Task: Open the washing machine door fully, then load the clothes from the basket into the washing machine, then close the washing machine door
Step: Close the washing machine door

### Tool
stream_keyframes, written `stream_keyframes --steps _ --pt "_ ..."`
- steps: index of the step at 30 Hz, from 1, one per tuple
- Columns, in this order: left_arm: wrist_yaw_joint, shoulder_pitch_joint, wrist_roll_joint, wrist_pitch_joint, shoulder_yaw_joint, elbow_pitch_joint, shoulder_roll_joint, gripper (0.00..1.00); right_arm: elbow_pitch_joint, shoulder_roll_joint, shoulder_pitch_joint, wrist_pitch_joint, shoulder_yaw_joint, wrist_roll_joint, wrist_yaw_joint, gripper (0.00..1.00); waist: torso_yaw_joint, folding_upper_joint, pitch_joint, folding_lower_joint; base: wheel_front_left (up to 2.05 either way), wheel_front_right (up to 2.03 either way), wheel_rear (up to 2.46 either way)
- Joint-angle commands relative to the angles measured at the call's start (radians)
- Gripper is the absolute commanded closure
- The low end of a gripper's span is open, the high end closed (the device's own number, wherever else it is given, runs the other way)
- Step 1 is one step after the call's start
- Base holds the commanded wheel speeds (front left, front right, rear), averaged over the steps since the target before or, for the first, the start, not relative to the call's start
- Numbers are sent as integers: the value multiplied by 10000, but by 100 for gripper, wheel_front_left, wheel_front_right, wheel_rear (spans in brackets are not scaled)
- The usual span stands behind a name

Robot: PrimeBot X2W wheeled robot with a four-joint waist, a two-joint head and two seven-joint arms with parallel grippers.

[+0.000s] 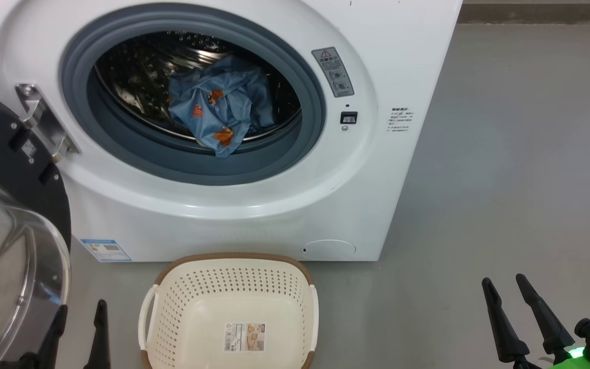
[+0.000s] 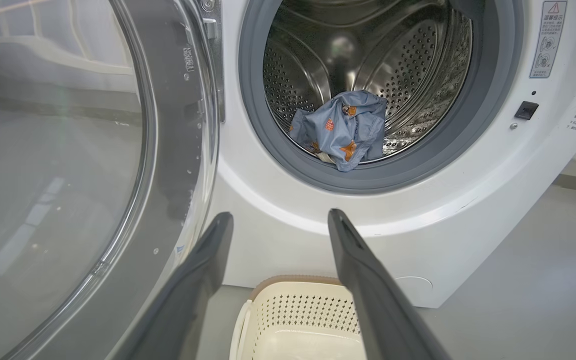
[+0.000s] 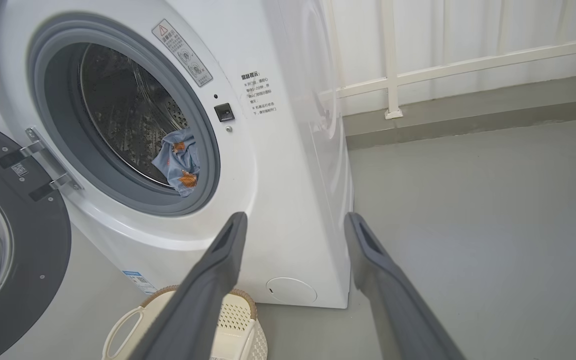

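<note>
While left tool (image 1: 82,306) and right tool (image 1: 503,279) gape empty, the sticker (image 1: 244,336) in the basket (image 1: 187,297) is illegible.

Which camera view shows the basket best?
The head view: the basket appears nearly whole from above, with its sticker. The left wrist view shows its far end; the right wrist view, a handle and corner.

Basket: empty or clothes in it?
Empty: the basket has a bare floor apart from a label sticker. A blue garment lies in the drum, at its front lip.
</note>
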State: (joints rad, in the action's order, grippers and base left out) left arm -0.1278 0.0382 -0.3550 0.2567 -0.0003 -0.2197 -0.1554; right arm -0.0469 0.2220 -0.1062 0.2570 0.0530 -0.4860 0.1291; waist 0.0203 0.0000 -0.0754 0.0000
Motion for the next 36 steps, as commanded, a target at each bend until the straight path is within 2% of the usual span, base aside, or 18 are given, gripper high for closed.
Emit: stream_keyframes --steps 1,20,36 --pt "-29 -220 34 51 358 212 -184 0 263 208 -9 48 192 -11 16 0 18 0 -12 0 -85 85 0" --pt "-29 -239 -185 51 231 418 -321 0 285 161 32 48 172 12 16 0 78 0 -48 0 -152 152 0" --pt "-29 -335 -84 51 304 431 -222 0 274 175 182 48 202 21 16 0 205 0 -96 0 -19 19 0"
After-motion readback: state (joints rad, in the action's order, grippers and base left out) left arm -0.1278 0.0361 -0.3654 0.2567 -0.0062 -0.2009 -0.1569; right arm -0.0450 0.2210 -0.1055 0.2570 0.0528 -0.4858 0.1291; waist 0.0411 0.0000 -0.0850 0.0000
